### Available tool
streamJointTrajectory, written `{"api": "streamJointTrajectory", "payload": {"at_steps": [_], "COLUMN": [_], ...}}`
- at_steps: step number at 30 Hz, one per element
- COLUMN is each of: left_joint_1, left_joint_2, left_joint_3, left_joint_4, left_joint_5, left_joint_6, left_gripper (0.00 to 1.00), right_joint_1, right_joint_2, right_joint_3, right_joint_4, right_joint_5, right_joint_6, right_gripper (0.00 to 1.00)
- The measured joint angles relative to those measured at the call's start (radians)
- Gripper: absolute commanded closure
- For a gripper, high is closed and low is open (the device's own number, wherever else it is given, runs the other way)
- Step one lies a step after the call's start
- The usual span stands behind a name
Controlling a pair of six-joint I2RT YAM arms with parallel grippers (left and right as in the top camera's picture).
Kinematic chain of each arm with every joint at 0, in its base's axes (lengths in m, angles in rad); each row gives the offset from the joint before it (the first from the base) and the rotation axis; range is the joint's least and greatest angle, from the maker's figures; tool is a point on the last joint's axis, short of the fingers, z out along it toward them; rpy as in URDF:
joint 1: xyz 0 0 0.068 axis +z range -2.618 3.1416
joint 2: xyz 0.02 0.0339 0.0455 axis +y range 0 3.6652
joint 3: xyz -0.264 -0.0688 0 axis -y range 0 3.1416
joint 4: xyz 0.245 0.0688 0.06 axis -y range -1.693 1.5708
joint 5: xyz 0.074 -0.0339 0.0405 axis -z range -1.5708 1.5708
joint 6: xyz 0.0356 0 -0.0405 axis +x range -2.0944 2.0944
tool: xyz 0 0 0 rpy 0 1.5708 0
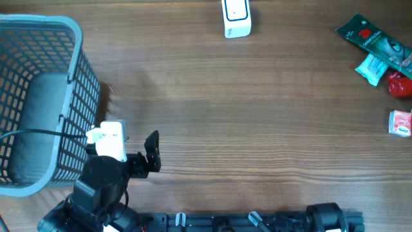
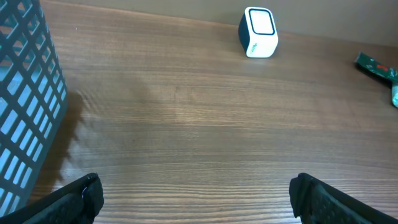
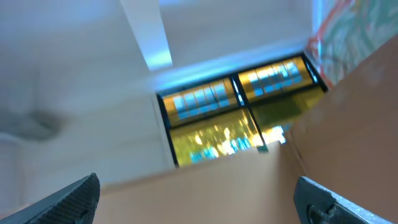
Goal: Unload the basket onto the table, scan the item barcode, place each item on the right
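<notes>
A: As things stand, how are the grippers?
B: Left gripper [image 2: 196, 200] gapes wide above the table [image 1: 257, 129] near the basket [image 1: 72, 31], empty. Right gripper [image 3: 196, 200] gapes wide too, nothing between its fingers [image 3: 74, 199].
A: And the goods?
B: Packet [image 1: 370, 38] and box [image 1: 400, 122] lie far right, untouched; scanner [image 1: 236, 18] stands at the far edge.

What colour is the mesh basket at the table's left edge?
The basket is light blue, seen best in the overhead view.
</notes>
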Motion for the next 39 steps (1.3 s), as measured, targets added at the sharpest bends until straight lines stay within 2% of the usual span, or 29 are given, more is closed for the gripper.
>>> {"api": "streamJointTrajectory", "payload": {"at_steps": [2,7,11,17,22,26,31,34,39], "left_joint_1": [0.000,0.000,0.000,0.000,0.000,0.000,0.000,0.000,0.000], "left_joint_2": [0.000,0.000,0.000,0.000,0.000,0.000,0.000,0.000,0.000], "left_joint_3": [0.000,0.000,0.000,0.000,0.000,0.000,0.000,0.000,0.000], "left_joint_4": [0.000,0.000,0.000,0.000,0.000,0.000,0.000,0.000,0.000], "left_joint_5": [0.000,0.000,0.000,0.000,0.000,0.000,0.000,0.000,0.000], "left_joint_6": [0.000,0.000,0.000,0.000,0.000,0.000,0.000,0.000,0.000], "left_gripper": [0.00,0.00,0.00,0.00,0.00,0.00,0.00,0.00,0.00], "right_joint_1": [0.000,0.000,0.000,0.000,0.000,0.000,0.000,0.000,-0.007], "right_joint_2": [-0.101,-0.215,-0.218,-0.218,-0.219,-0.220,-0.220,-0.220,-0.220], "right_joint_3": [-0.061,-0.230,-0.343,-0.444,-0.539,-0.703,-0.954,-1.107,-1.248], "right_joint_4": [0.024,0.091,0.098,-0.072,-0.072,-0.060,0.157,0.304,0.417], "right_joint_5": [-0.018,-0.031,-0.032,0.014,0.033,0.035,0.043,0.045,0.077], "right_joint_6": [0.004,0.011,0.014,0.020,0.105,0.142,0.220,0.335,0.494], "right_gripper": [0.00,0.00,0.00,0.00,0.00,0.00,0.00,0.00,0.00]}}
